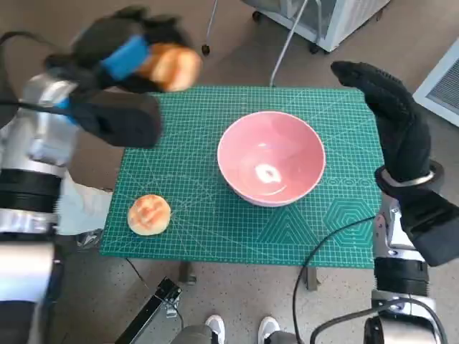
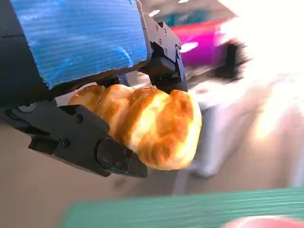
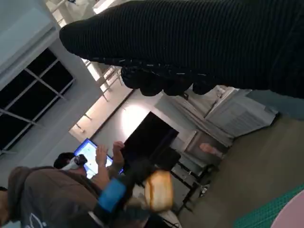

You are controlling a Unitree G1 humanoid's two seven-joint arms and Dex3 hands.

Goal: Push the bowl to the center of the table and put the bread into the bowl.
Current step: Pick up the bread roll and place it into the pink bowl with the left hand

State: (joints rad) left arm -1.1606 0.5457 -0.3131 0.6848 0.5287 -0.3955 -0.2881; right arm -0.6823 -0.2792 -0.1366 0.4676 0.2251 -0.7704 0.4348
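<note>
A pink bowl (image 1: 271,158) stands near the middle of the green cutting mat (image 1: 201,222). My left hand (image 1: 122,54) is raised above the mat's far left corner and grips a golden twisted bread (image 1: 172,67); the left wrist view shows the bread (image 2: 152,126) held between black fingers (image 2: 85,142). The right wrist view also catches that bread (image 3: 159,190) in the air. A second round bun (image 1: 149,213) lies on the mat's near left part. My right hand (image 1: 391,118) hovers to the right of the bowl, fingers stretched and holding nothing.
The mat covers a small table over a grey floor. A white cabinet (image 1: 337,18) and metal legs (image 1: 287,43) stand beyond the far edge. A person's white shoes (image 1: 240,328) show at the near edge. A person (image 3: 52,190) sits by a blue screen in the right wrist view.
</note>
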